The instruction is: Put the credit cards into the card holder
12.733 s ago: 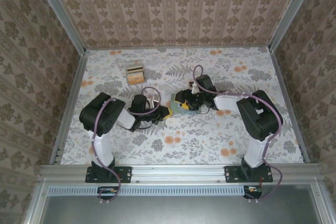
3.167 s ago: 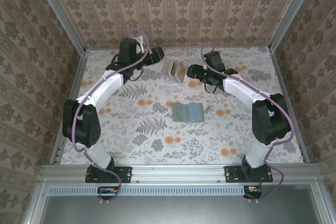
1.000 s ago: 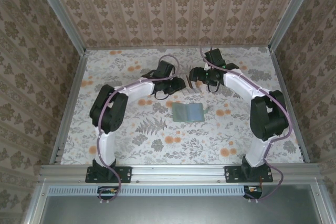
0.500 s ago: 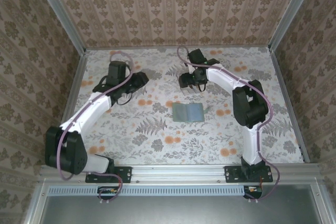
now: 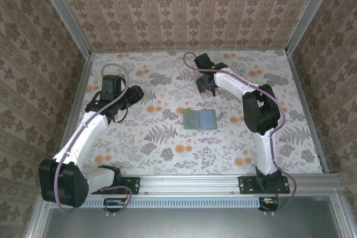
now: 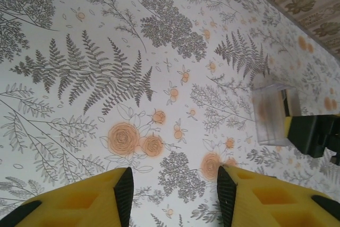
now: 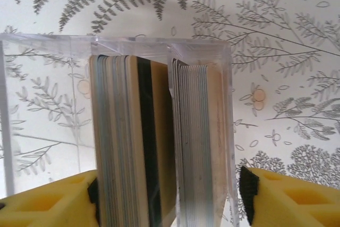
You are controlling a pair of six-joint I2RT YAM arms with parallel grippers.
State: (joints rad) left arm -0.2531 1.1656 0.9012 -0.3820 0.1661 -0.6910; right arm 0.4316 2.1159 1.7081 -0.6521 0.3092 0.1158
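Top external view: my right gripper [image 5: 206, 86] hung over the far middle of the table [image 5: 167, 154], while my left gripper [image 5: 134, 94] sat well apart toward the left side. The card holder [image 5: 201, 119] lay open and flat, its long axis running left to right, on the near side of my right gripper and much closer to it than to my left. Left wrist view: my left fingers [image 6: 79, 203] were spread with nothing between them, only bare table ahead. The clear stand [image 6: 271, 115] stood well off to one side, with a dark part of the other arm just beside it. Right wrist view: the credit cards [image 7: 139, 147] stood on edge in two packs inside that stand. Their top edges ran straight away from my fingers [image 7: 287, 200], and their broad faces were turned toward each pad. My right jaws were parted wide, straddling both packs and the stand's dividing wall. I could not tell whether either pad touched. In my judgement the gap took in too much, so the next pinch would need narrowing onto a few cards.
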